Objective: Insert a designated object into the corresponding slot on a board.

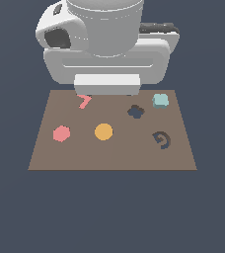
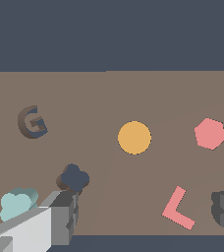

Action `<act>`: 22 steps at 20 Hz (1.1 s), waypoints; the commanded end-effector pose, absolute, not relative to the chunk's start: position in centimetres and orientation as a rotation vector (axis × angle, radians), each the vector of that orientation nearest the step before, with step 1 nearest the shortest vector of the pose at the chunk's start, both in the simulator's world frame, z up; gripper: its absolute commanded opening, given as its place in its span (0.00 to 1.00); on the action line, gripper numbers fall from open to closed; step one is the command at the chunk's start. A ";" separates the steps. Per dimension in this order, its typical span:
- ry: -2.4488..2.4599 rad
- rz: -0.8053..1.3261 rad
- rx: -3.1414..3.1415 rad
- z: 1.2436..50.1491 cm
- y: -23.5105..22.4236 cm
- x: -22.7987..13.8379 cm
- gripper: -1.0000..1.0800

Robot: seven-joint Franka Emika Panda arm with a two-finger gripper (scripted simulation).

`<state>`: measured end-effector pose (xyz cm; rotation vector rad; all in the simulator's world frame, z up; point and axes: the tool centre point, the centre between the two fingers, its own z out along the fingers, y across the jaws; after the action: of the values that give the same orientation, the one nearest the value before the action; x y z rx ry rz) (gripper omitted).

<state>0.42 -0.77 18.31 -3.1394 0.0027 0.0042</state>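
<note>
Your pincer (image 2: 146,216) hangs with its 2 fingers (image 2: 65,216) spread wide and empty above the board (image 1: 109,153), the teal block (image 2: 16,204) just outside one finger, beside the clover slot (image 2: 75,178).

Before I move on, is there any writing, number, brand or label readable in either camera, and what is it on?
No printed text, number or brand shows in either view.
"G": only the shape of the dark spiral recess in the board, not printed lettering.
"L": only the shape of the pink angled piece on the board, not a label.
</note>
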 end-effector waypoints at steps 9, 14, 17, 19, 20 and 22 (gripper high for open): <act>0.006 0.004 -3.140 17.2 0.8 -0.5 0.96; 0.013 0.003 -3.140 15.1 3.6 -2.1 0.96; 0.018 0.003 -3.140 13.4 5.9 -3.4 0.96; 0.022 0.002 -3.140 12.1 7.7 -4.3 0.96; 0.024 0.002 -3.140 11.5 8.6 -4.8 0.96; 0.028 0.002 -3.140 10.3 10.2 -5.6 0.96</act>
<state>-4.91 8.94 11.20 -3.1397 0.0246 0.0022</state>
